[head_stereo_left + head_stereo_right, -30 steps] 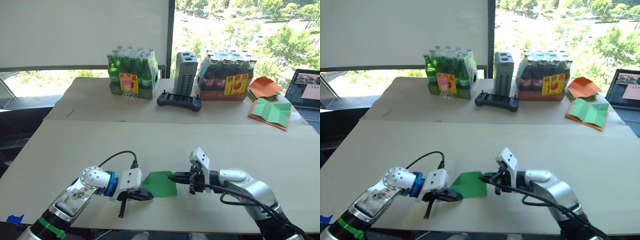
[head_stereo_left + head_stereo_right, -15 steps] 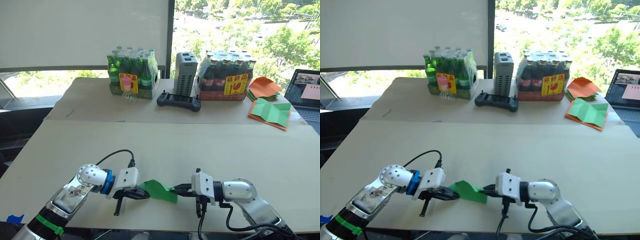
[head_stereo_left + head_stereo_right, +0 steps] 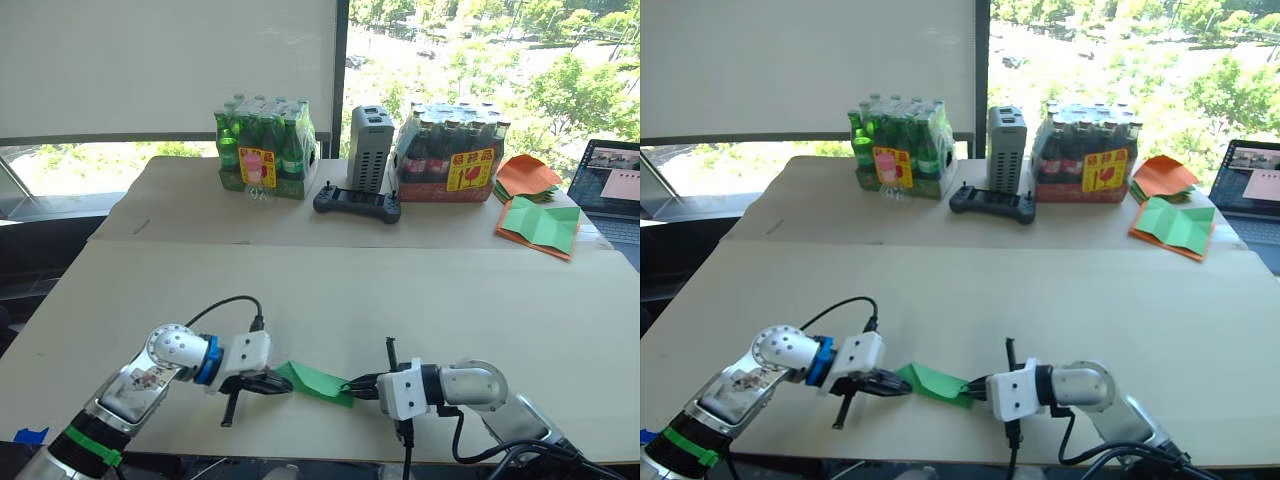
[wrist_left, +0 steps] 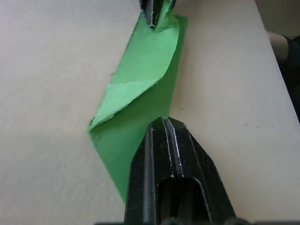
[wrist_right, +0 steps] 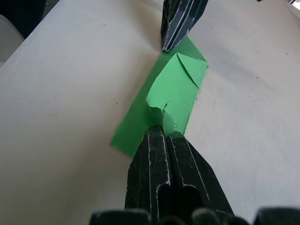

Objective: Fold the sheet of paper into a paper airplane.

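Both arms are low over the near edge of the table (image 3: 480,290), and the sheet of paper (image 3: 315,381) lies stretched between them, so this looks like the middle of a lengthwise fold rather than the start or the finish. The left gripper (image 3: 283,384) has its fingers pinched together on one end of the sheet, and the right gripper (image 3: 352,388) has its fingers closed on the other end, where the paper is crumpled a little at the pinch. From here the job seems to call for laying the raised flap flat and pressing the crease down without tearing the thin edge. The paper is bright green, a narrow strip now, with one layer turned over the other along a slanting edge and a small triangular corner tucked near the left gripper's end; no wings or sharp nose yet.
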